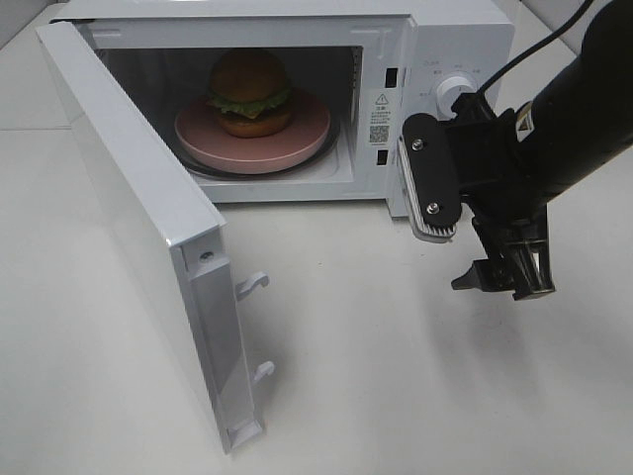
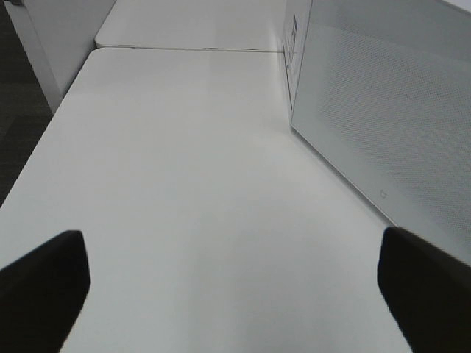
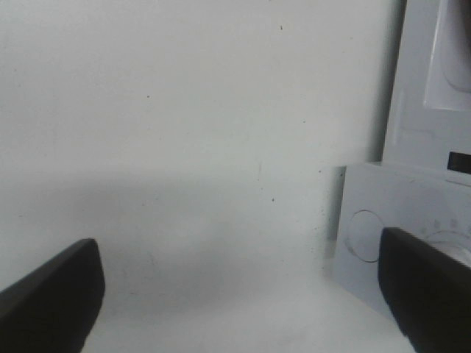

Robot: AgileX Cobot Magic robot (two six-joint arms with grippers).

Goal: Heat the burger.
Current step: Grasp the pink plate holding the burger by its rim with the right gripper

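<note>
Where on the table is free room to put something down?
Free: the table in front of the microwave, between its open door and the right tool. Also bare left of the door. Crowded: inside the microwave, where the plate and burger fill the floor.

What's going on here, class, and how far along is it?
The burger sits on a pink plate inside the microwave, whose door stands wide open. The right gripper is open and empty, close to the dial. The left gripper hangs open over the table beside the microwave. The door is not yet shut.
</note>
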